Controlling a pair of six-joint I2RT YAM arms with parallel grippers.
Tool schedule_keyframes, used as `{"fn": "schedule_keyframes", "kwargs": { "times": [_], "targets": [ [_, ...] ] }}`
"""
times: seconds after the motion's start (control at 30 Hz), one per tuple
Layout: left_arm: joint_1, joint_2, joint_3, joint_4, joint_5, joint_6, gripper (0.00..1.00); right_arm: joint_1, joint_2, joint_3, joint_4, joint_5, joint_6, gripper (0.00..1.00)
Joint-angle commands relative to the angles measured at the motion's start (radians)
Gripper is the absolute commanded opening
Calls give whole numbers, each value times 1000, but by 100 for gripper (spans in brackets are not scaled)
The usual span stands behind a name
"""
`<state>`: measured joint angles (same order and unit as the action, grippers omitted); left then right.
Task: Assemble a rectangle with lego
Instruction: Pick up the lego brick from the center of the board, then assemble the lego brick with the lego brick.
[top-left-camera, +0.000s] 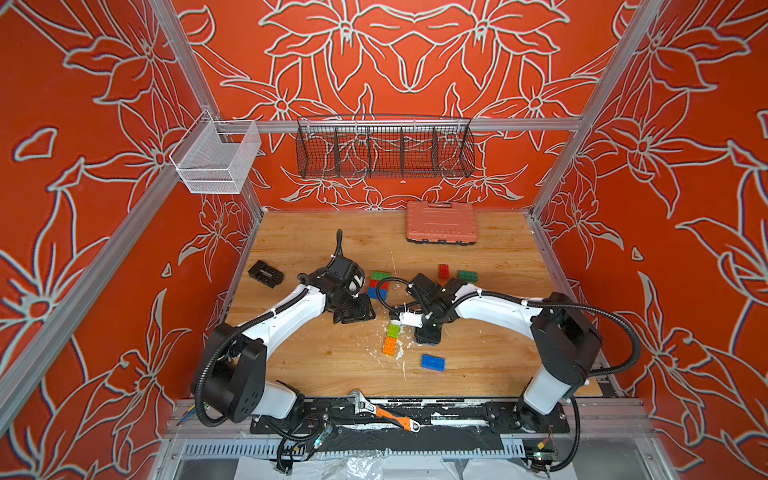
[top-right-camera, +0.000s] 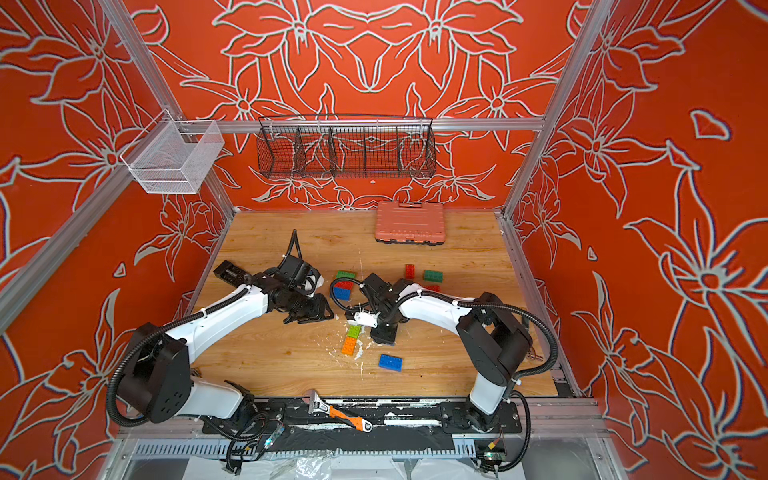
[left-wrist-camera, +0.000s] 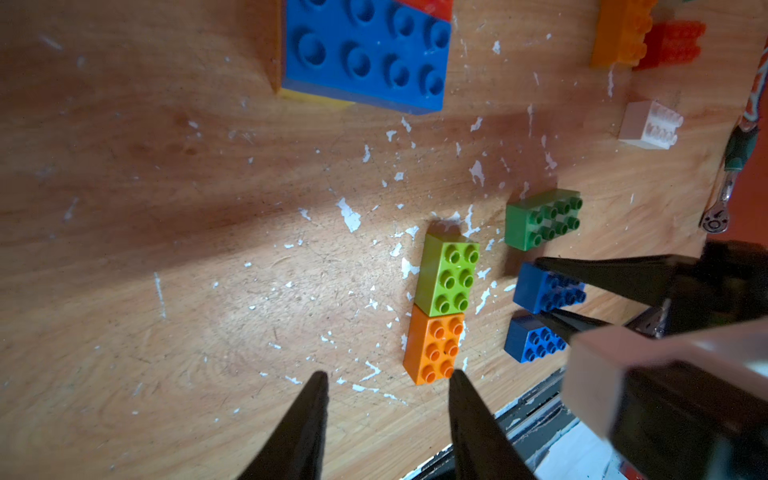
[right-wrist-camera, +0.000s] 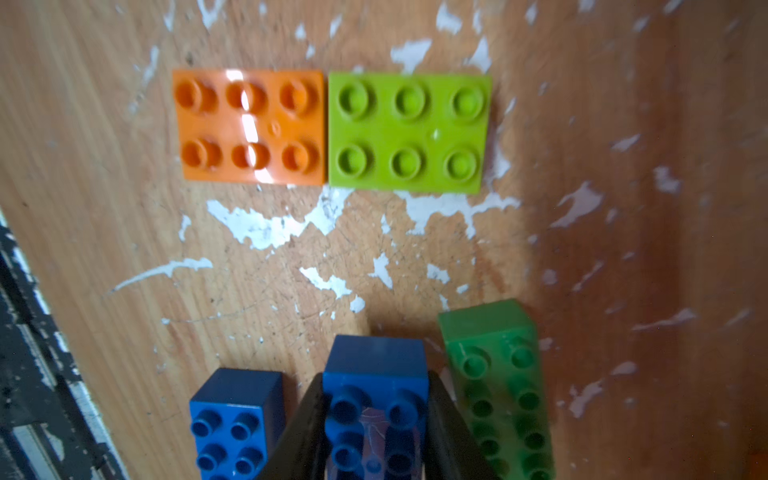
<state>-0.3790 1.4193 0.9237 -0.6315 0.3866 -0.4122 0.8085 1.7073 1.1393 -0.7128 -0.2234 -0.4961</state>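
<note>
The right fingers grasp a blue brick standing on the counter, between a second blue brick and a dark green brick. Nearby, a lime brick touches an orange brick end to end. The left fingers are released and hold nothing.

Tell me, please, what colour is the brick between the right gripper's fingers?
The brick is blue, clearest in the right wrist view.

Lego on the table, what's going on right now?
The right pincer has its fingers against both sides of a blue brick standing between a second blue brick and a dark green brick. The left pincer hangs open and empty near the orange brick, which lies end to end with the lime brick.
</note>
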Motion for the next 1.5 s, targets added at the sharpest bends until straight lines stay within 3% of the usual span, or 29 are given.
{"fn": "schedule_keyframes", "kwargs": {
  "times": [0.0, 0.2, 0.4, 1.47],
  "targets": [
    [43, -52, -53, -13, -33, -35, 46, 9, -8, 98, -99, -23, 0, 15],
    [202, -133, -128, -4, -24, -76, 46, 56, 42, 214, -152, -21, 5, 12],
    [298, -219, -176, -5, -23, -90, 46, 76, 93, 263, -138, -63, 16, 11],
    [313, -238, -206, -8, -8, -77, 46, 129, 262, 363, -153, -24, 91, 7]
  ]
}}
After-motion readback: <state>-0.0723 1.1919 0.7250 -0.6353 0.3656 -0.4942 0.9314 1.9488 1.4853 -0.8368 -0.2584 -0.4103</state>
